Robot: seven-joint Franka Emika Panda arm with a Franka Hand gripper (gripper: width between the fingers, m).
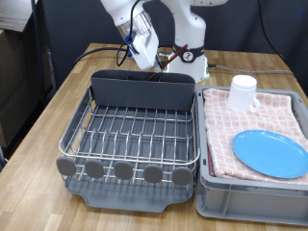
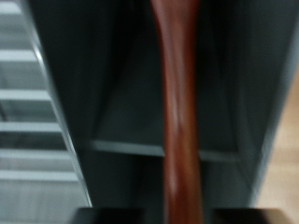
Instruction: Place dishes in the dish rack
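Note:
My gripper (image 1: pixel 147 56) hangs over the dark grey utensil caddy (image 1: pixel 144 92) at the back of the silver wire dish rack (image 1: pixel 135 133). It is shut on the reddish-brown wooden spoon (image 1: pixel 158 67), which points down into the caddy. In the wrist view the spoon (image 2: pixel 177 103) runs long and blurred in front of the caddy's dark compartment (image 2: pixel 103 84), with rack wires (image 2: pixel 28 121) beside it. The fingers themselves show at the bottom edge there. The white cup (image 1: pixel 243 92) and the light-blue plate (image 1: pixel 270 152) rest on the pink checked cloth at the exterior view's right.
The grey bin (image 1: pixel 250 197) with the pink checked cloth (image 1: pixel 265 117) stands right of the rack on the wooden table (image 1: pixel 38 125). The robot base and cables (image 1: pixel 192 58) are behind the caddy. Round grey end caps (image 1: pixel 123 171) line the rack's front.

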